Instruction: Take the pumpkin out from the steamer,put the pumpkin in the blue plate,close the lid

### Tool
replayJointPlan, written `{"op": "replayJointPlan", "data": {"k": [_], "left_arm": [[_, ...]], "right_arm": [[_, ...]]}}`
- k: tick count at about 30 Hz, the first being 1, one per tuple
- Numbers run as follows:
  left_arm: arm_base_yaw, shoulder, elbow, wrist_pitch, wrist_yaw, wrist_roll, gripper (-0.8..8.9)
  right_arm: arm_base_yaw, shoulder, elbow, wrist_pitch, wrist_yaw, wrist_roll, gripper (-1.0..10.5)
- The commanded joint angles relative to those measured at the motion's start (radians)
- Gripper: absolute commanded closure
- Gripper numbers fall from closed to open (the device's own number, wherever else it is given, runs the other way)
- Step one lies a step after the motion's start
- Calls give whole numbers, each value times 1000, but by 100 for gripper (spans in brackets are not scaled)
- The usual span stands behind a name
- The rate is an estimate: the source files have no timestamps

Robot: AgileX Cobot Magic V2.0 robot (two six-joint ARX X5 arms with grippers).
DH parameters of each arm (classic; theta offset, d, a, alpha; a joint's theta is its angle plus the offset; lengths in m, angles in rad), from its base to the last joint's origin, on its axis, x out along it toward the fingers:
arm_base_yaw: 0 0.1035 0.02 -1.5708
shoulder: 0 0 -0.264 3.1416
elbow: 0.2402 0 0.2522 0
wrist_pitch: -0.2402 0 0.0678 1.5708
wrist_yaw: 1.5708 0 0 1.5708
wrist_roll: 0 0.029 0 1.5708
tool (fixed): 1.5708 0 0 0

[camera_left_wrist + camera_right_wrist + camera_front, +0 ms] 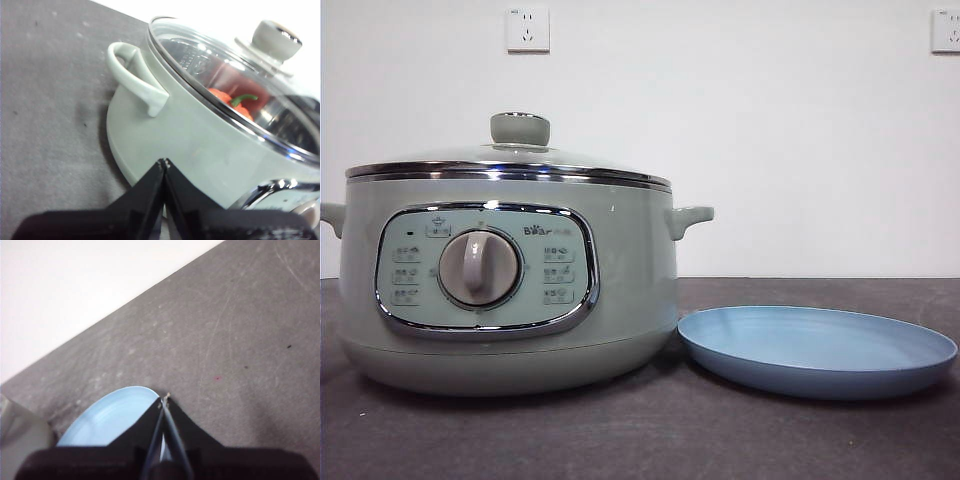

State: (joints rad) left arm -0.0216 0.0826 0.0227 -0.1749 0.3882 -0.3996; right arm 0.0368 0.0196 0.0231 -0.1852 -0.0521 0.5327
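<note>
Two big things sit on the dark grey table [620, 440] in the front view: the steamer [510, 280] on the left and the blue plate [817, 350] at about 3 o'clock from it, w/ the plate's near rim just beside the pot's base; can't tell if they touch. The lid [510, 160] is on the steamer, flat on the chrome rim, w/ its green knob [520, 128] up top. The grey dial [480, 268] sits in the middle of the control panel. The blue plate has nothing in it. No arm shows in the front view. The white wall behind has two sockets [527, 29], one at about 11 o'clock and one at the top right corner. In the left wrist view the left gripper [164, 162] has its two black jaws pressed together, tips touching, holding nothing. It hangs near the steamer's side, close by one side handle [132, 75]. Through the glass lid [225, 75] you can see the pumpkin [232, 102] inside the pot, orange-red w/ a green stem. In the right wrist view the right gripper [165, 400] is also clenched, jaws tight together, holding nothing. It hangs over the table w/ its tips above the far edge of the blue plate [112, 417]. A bit of the steamer [20, 432] shows past the plate.
</note>
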Motion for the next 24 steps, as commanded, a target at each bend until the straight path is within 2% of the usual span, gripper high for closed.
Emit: {"op": "replayJointPlan", "data": {"k": [1,4,9,15,18,24], "left_arm": [[3,-2,-8,6,11,-43,818],[3,-2,8,9,10,-47,821],[3,2,97,-47,-23,-47,821],[3,3,242,-122,-101,-41,821],[3,30,305,-134,-108,-40,821],[3,163,438,-168,-106,51,821]], "right_arm": [[-2,0,-13,4,-6,53,946],[-2,0,1,-6,-55,43,950],[-2,3,80,-106,-81,39,951],[-2,45,227,-195,-100,-24,951],[-2,94,306,-209,-106,-55,950],[-2,236,475,-211,-108,-140,949]]}}
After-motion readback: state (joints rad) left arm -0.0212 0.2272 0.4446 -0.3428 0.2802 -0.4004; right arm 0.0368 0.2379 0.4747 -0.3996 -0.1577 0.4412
